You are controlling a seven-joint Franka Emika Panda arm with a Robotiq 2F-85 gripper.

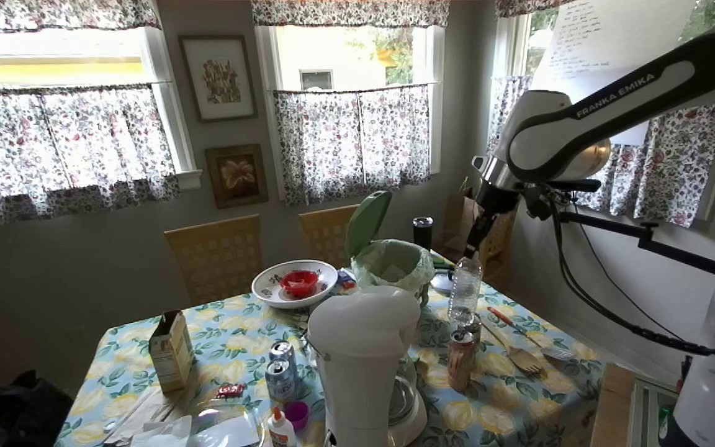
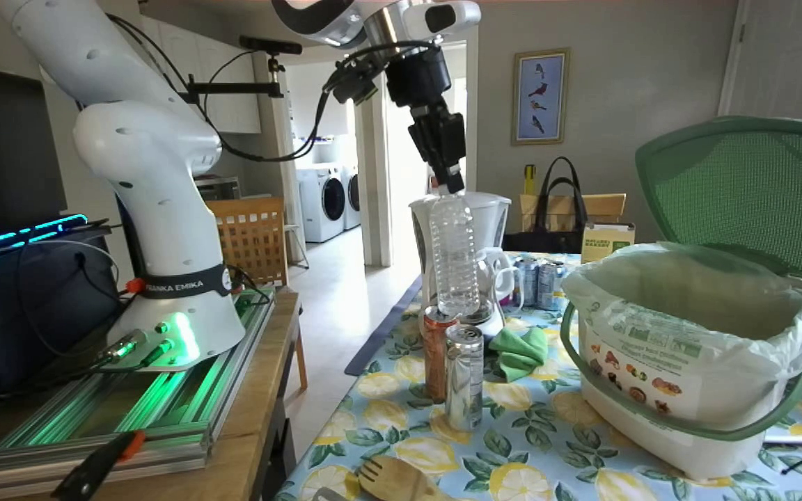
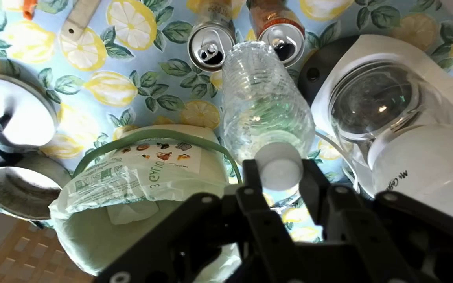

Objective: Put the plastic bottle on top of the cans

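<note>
The clear plastic bottle (image 1: 467, 287) hangs nearly upright, slightly tilted, from my gripper (image 1: 470, 251). It also shows in an exterior view (image 2: 454, 254) and in the wrist view (image 3: 264, 94). My gripper (image 3: 279, 163) is shut on its white cap. Two upright cans stand side by side below: an orange-red can (image 2: 437, 355) and a silver can (image 2: 464, 381). In the wrist view the bottle's base lies between the tops of the silver can (image 3: 210, 48) and the orange-red can (image 3: 282, 42). I cannot tell whether the base touches them.
A white coffee maker (image 1: 364, 354) stands beside the cans. A lined food-waste bin (image 2: 679, 410) with a raised green lid is on the other side. A wooden fork-spatula (image 2: 397, 479) and a green cloth (image 2: 519, 353) lie near the cans. Other cans (image 1: 281, 380) stand farther off.
</note>
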